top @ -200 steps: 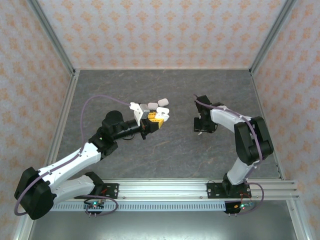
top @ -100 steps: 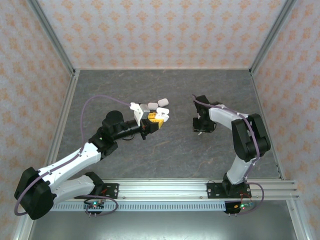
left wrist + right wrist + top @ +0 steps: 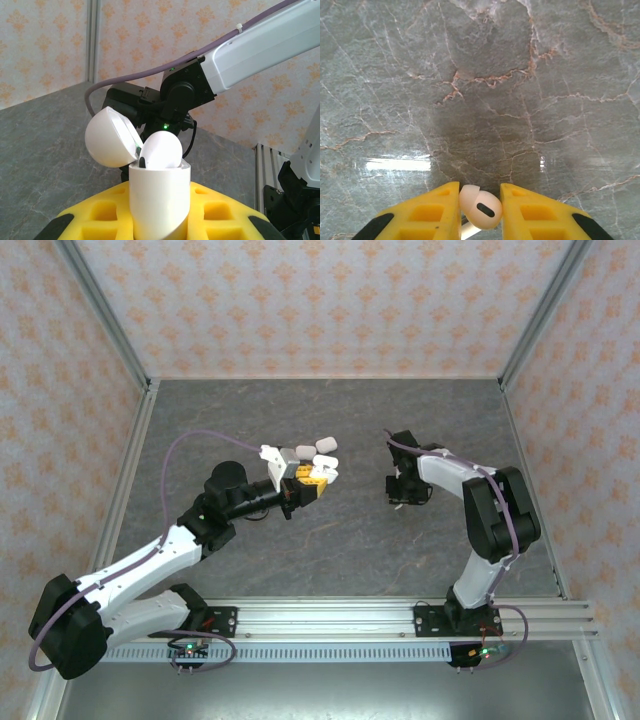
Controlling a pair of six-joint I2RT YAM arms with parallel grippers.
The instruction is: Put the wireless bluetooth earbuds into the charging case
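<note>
**Top external view.** The left jaws stand where they did a second ago, clamped on the charging case [image 3: 318, 472] and holding it raised over the desk [image 3: 340, 550]. The right arm [image 3: 470, 490] has shifted only slightly. Its jaws are down at the desk, well to the right of the case.

**Left wrist view.** The case [image 3: 160, 200] sits upright between the yellow fingers [image 3: 220, 210] with its lid [image 3: 111, 137] hinged back to the left. One white earbud [image 3: 161, 150] appears to rest in its mouth (how fully it is seated cannot be told). The right arm [image 3: 250, 50] is beyond the case, reaching down.

**Right wrist view.** This is where the change lies: the right jaws have drawn together over the last second and now press on both sides of a second white earbud [image 3: 481, 207], just above the desk [image 3: 470, 75]. Its stem points down and away from the camera.

**Finding.** The pickup looks complete. What remains is to lift this earbud, carry it leftward to the case and put it in. The grip is on a small rounded body, so it may slip or rotate.
</note>
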